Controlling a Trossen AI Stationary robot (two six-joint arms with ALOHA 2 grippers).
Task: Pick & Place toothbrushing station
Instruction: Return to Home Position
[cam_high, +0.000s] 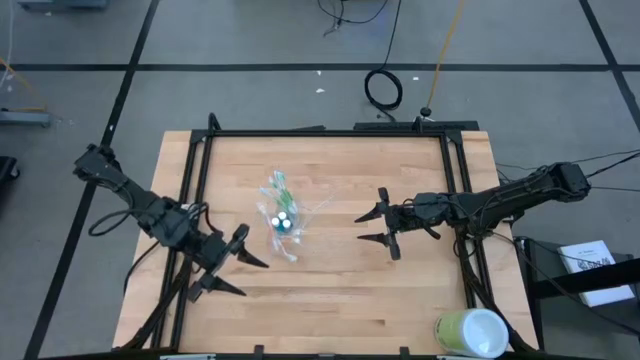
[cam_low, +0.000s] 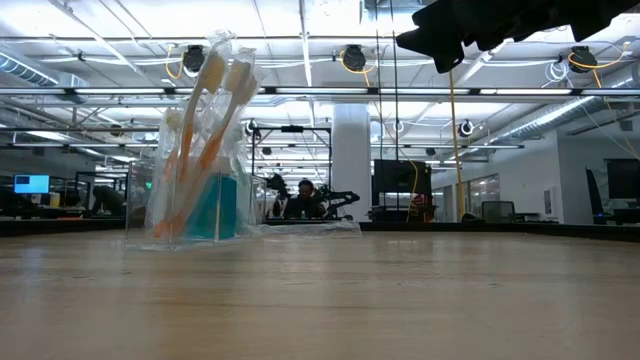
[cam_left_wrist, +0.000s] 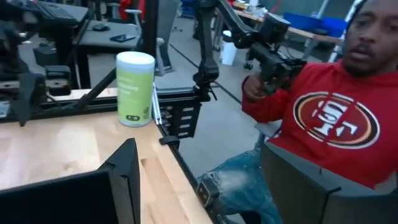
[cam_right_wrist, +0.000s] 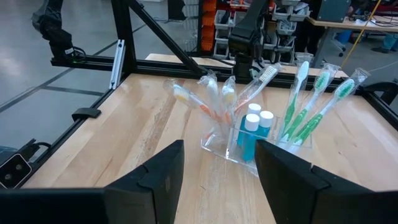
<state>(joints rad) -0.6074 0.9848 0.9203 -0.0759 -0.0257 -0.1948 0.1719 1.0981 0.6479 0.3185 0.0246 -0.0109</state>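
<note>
Clear plastic organizer (cam_right_wrist: 214, 146) holding white-and-green toothbrushes (cam_right_wrist: 311, 106) and blue white-capped tubes (cam_right_wrist: 255, 127) stands mid-desk (cam_high: 400, 290). Left pincer (cam_high: 240, 272) at its 7 o'clock and right pincer (cam_high: 362, 228) at its 3 o'clock are both released and empty. Placing looks finished; next, retreat home without clipping it.

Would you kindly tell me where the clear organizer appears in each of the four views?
High view: clear organizer at the middle of the table.
Low view: clear organizer at picture left, standing upright.
Left wrist view: not in it.
Right wrist view: clear organizer straight ahead.
Shared landmark: the blue tubes inside it.
</note>
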